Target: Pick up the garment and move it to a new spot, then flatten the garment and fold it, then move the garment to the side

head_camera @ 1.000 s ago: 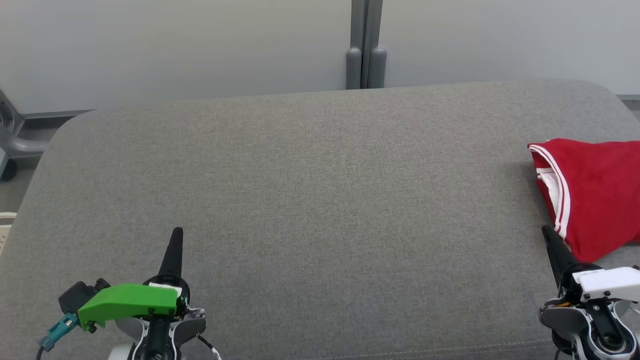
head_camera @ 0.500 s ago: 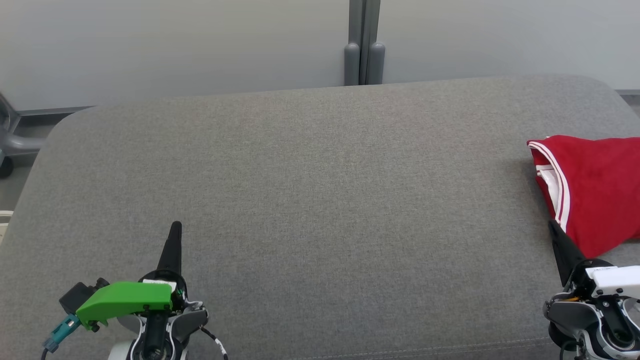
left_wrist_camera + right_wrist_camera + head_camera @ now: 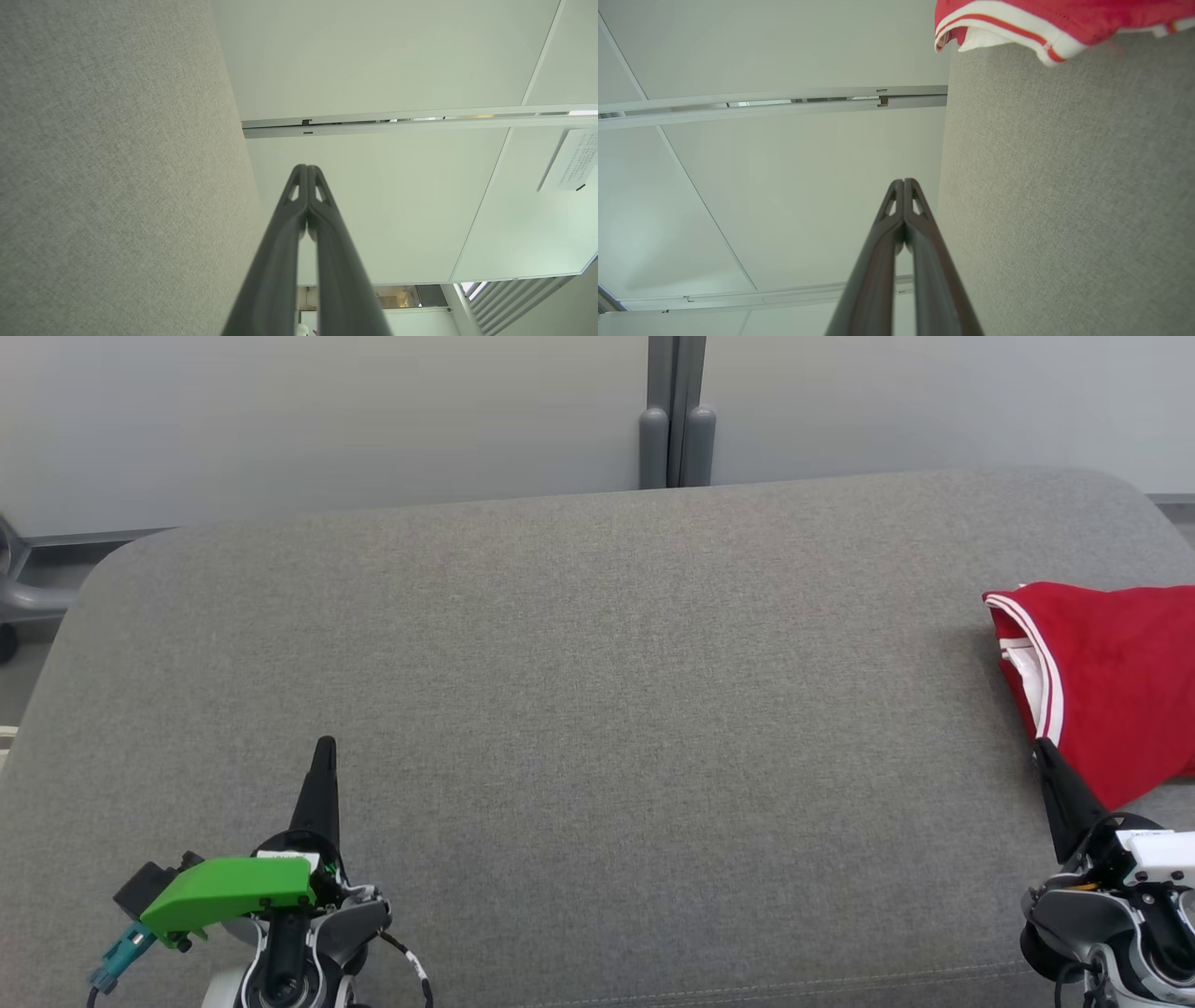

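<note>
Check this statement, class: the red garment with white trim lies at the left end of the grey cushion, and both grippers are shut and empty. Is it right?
Not quite. The red garment lies at the right end of the grey cushion, near the right gripper, as the head view shows. The rest holds: the left gripper and the right gripper are both shut and empty.

Nothing legible. Only candidate: white sheet on the wall panel, a few printed lines on it, too small and skewed to read.
</note>
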### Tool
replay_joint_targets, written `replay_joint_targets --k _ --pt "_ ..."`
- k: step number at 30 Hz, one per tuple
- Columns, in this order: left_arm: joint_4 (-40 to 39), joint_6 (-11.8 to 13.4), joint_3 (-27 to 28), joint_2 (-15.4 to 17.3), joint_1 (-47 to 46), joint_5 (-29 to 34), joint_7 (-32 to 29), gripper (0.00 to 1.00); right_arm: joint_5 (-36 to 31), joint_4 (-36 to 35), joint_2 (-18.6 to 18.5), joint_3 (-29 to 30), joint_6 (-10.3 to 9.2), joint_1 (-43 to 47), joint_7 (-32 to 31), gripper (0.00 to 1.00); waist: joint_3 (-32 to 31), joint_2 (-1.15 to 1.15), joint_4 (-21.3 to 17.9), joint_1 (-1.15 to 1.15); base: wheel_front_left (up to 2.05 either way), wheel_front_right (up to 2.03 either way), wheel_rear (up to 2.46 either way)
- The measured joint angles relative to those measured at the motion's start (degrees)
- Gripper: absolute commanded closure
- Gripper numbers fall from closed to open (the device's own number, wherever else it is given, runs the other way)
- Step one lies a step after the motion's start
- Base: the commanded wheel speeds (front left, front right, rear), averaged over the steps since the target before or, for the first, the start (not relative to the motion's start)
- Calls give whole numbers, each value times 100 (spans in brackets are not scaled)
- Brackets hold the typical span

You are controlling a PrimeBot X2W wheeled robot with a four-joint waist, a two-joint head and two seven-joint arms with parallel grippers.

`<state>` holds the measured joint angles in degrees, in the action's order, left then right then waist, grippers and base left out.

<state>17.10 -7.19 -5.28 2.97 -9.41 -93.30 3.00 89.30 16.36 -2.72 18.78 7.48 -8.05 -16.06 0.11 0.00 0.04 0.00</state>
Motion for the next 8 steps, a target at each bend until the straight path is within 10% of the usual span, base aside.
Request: replay_joint_targets --k 8 --pt "10 -37 27 -29 -8 -48 -16 100 88 7 -2 25 0 -37 -8 100 9 0 -4 0 0 0 0"
